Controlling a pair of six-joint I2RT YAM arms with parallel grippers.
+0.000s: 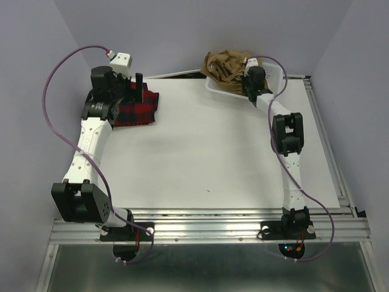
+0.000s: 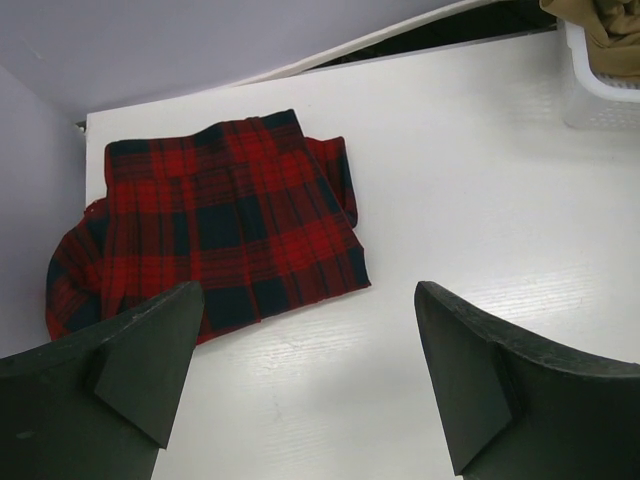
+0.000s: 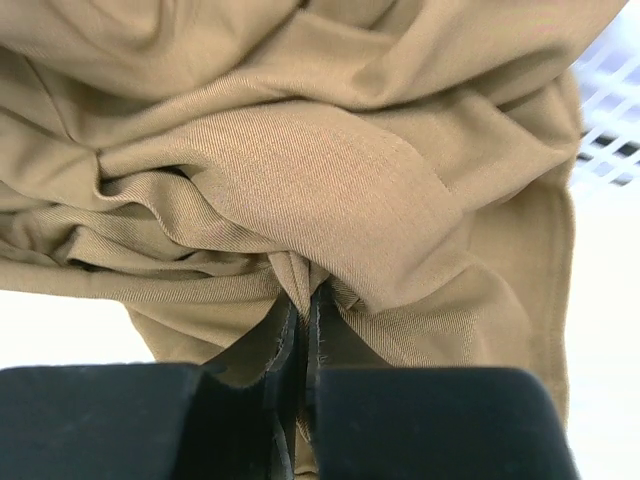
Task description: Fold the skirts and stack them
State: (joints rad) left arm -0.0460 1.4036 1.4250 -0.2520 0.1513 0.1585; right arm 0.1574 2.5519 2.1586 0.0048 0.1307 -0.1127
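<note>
A white table (image 1: 213, 152) stands between pale lilac walls. Far left lies the folded plaid skirt (image 2: 230, 220), half hidden under the left arm from above (the wrist view shows most of it). The left tool (image 2: 300, 370) hangs over it, released and empty. Far right, the right tool (image 3: 298, 305) is clenched on a fold of the tan skirt (image 3: 330, 170), apparently heaped in the mostly hidden white mesh basket (image 1: 223, 92).
</note>
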